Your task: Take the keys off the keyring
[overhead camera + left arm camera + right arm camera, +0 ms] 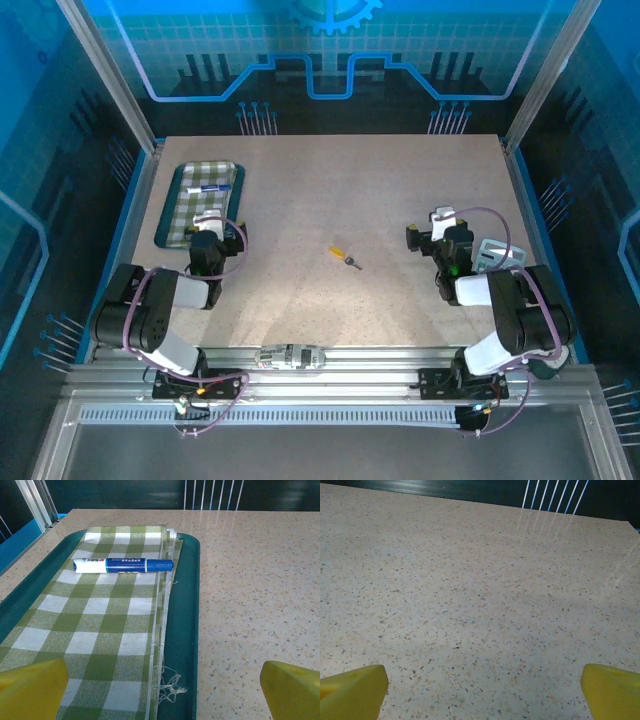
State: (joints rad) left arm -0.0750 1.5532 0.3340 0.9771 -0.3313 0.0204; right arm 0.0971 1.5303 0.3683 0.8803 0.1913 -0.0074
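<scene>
Since neither pincer is near the target yet, step in hand reads as approach, task basically unstarted; key (pixel 354 263) and keyring (pixel 338 252) lie end to end on bare counter (pixel 330 190), approx mid-counter, between the two arms and well apart from both.

Left pincer (pixel 210 218) hangs over near end of teal tray (pixel 182 630), which holds a green checked cloth (pixel 100 625) w/ a blue-white marker (pixel 122 565) on it; its yellow fingertips (pixel 31 690) sit at the frame corners, spread wide, nothing between. Right pincer (pixel 440 222) is over bare counter at right; fingertips (pixel 612 690) likewise spread wide, empty.

Doing it well, my call: bring both arms in to centre. Left should take the yellow end and right the dark end, since each end faces that arm's side. Narrow the spread before descent, as the parts are tiny and flat and prob slide if nudged; close across the long axis, low to the counter; one holds, the other pulls along the axis.

Orientation in top view: pair's long axis runs diagonal; keyring end far-left, key end near-right. Which end of the key is the head is too small to tell; the link itself can't be made out.
</scene>
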